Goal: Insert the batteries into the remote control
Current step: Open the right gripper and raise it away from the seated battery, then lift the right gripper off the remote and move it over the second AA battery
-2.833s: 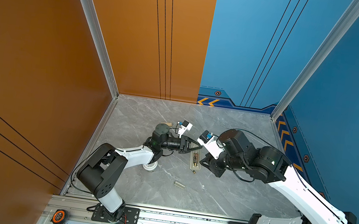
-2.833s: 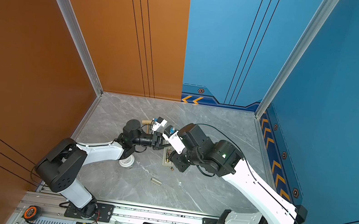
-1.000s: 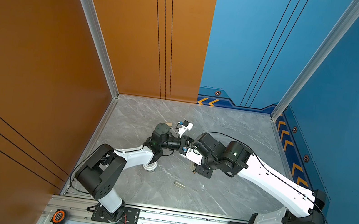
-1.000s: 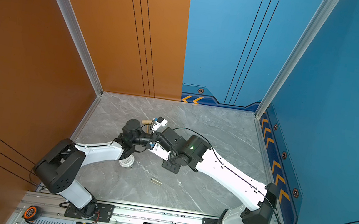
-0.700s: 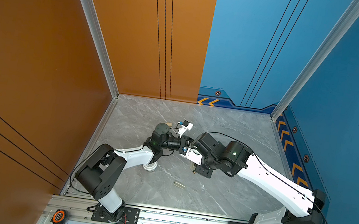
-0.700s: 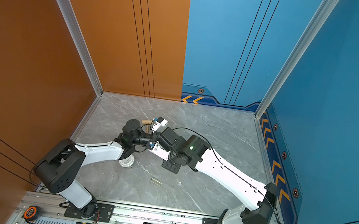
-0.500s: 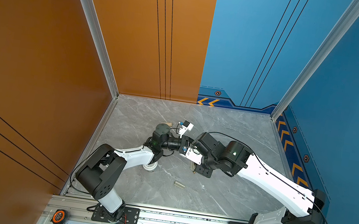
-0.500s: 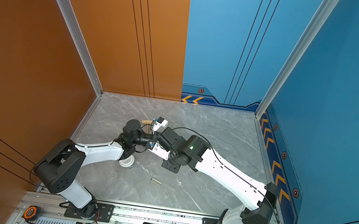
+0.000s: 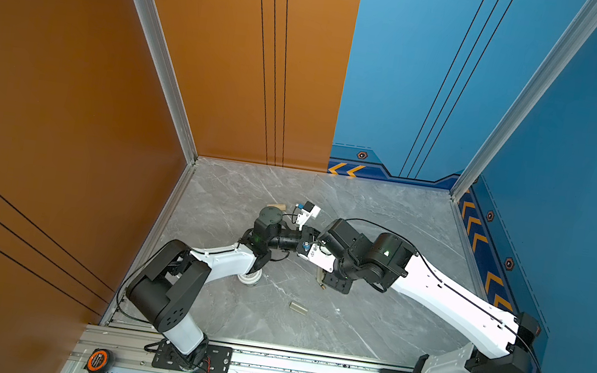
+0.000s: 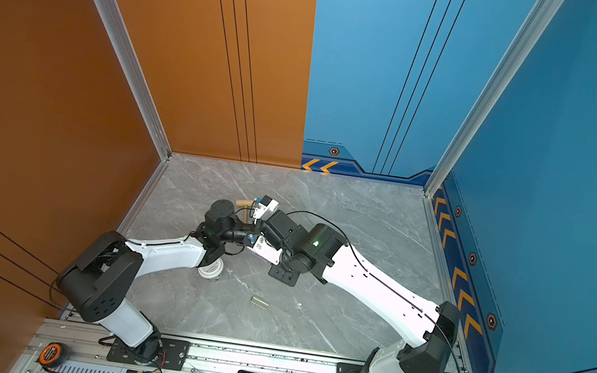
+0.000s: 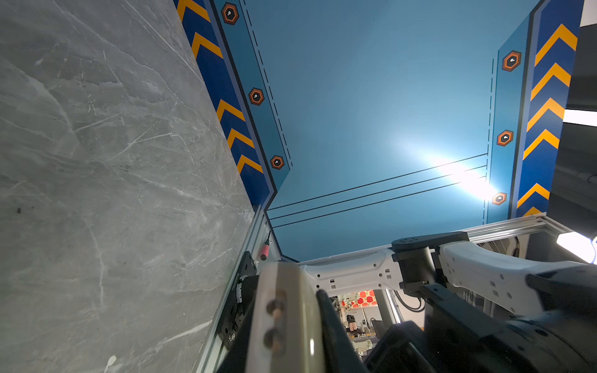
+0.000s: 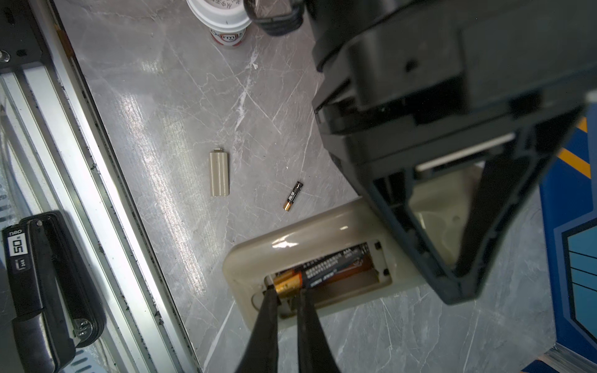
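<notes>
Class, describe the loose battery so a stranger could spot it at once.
On the grey marble table, look between the beige cover piece and the remote. The loose battery lies there alone: slim, black, one gold end, unlike the other battery, inside the remote.

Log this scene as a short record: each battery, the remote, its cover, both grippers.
remote control: beige back facing up, compartment open
battery in compartment: lying inside, gold end exposed
loose battery: on the table, apart from the remote control
cover: off, flat on the table
left gripper: jaws shut on the remote control
right gripper: jaws narrow, at the inserted battery's gold end; grip unclear
</notes>
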